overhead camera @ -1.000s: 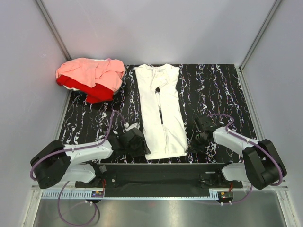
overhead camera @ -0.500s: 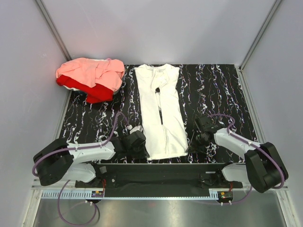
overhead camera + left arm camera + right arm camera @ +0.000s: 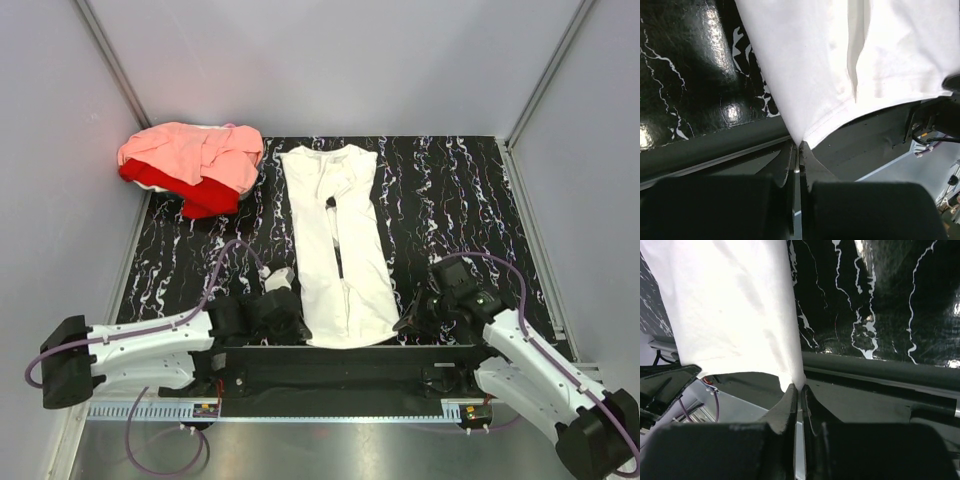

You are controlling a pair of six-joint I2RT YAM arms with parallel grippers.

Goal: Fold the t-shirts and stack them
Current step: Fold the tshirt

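The white t-shirt [image 3: 338, 240] lies folded lengthwise in a long strip down the middle of the black marbled table, collar at the far end. My left gripper [image 3: 300, 330] is shut on its near left hem corner, seen pinched in the left wrist view [image 3: 801, 145]. My right gripper [image 3: 403, 325] is shut on the near right hem corner, seen in the right wrist view [image 3: 797, 386]. The hem [image 3: 875, 95] reaches past the table's near edge. The salmon-pink t-shirt [image 3: 195, 152] lies crumpled on the red t-shirt [image 3: 200, 195] at the far left.
The black base rail [image 3: 340, 365] runs along the near edge under the hem. Grey walls close in the table on three sides. Purple cables [image 3: 225, 270] loop over both arms.
Both grippers have pulled back toward the near edge, drawing the white shirt's hem with them. The shirt has slid nearer and stayed about as wide at its lower end.
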